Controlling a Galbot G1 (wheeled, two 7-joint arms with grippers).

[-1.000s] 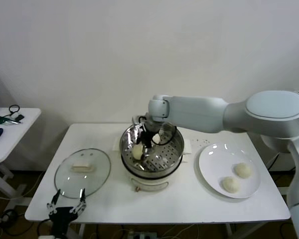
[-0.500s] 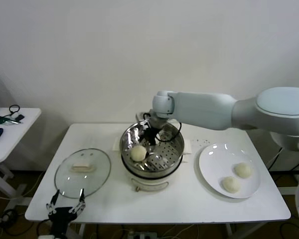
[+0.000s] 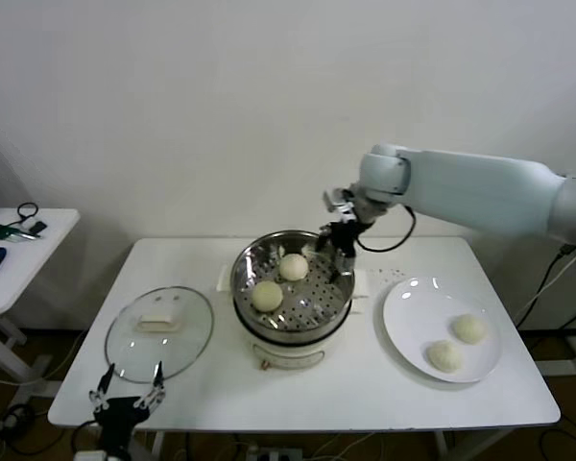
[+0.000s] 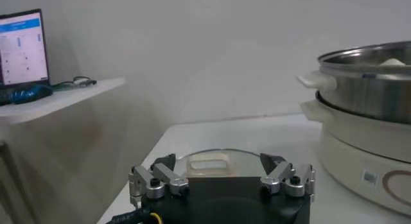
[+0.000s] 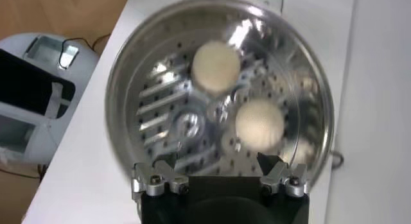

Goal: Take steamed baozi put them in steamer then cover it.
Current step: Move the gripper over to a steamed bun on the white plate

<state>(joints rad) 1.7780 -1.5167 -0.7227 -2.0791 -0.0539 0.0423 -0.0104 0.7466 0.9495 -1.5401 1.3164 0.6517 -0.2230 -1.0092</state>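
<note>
The steamer (image 3: 293, 300) stands mid-table with two steamed baozi (image 3: 267, 295) (image 3: 292, 266) on its perforated tray. Two more baozi (image 3: 468, 328) (image 3: 445, 356) lie on the white plate (image 3: 408, 303) to the right. My right gripper (image 3: 338, 242) is open and empty, above the steamer's far right rim. Its wrist view looks down on the steamer (image 5: 128, 71) and both baozi (image 5: 216, 66) (image 5: 259, 121) past its gripper (image 5: 218, 171). The cover (image 3: 159, 331) lies flat to the steamer's left. My left gripper (image 3: 128, 392) is open, parked above the table's front left edge, facing the cover (image 4: 212, 161).
A small side table (image 3: 24, 252) with cables stands at the far left, with a laptop screen (image 4: 22, 49) on it. The steamer's side (image 4: 366, 84) fills the right of the left wrist view. A white wall runs behind the table.
My right gripper let go of a baozi inside the steamer, then rose and drew back to the right. Two baozi now lie in the tray. The left arm has not moved.
</note>
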